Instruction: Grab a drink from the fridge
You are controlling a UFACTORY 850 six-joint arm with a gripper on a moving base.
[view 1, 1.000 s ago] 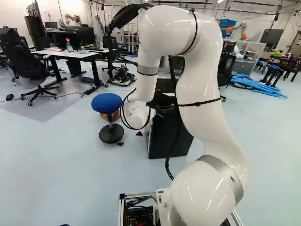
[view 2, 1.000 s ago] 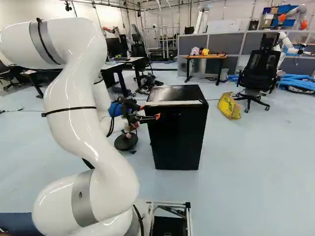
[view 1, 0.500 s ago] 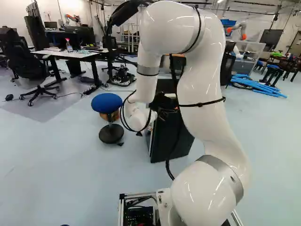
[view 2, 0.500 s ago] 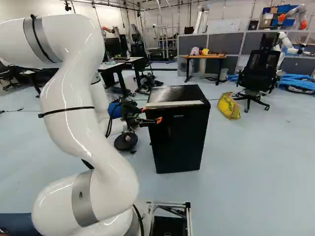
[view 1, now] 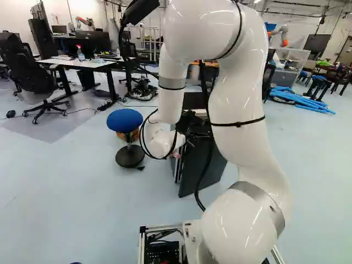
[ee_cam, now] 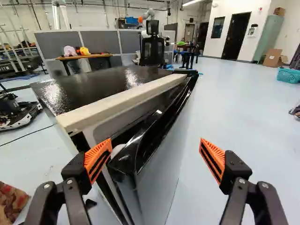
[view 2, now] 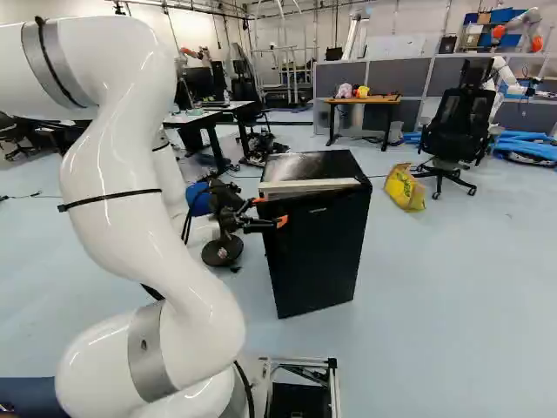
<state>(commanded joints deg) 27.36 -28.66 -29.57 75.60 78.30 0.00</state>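
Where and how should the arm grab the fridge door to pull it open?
Probably by the free upright edge of the fridge door, near the top, coming from that edge's side: one finger behind, one on the outer face. The door stands ajar, the opening widest toward the gripper, and looks slim enough for its open fingers.

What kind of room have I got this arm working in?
Most likely a robotics lab or workshop: another robot stands at the back, desks with monitors line one side, and a small black fridge sits on the open floor just ahead.
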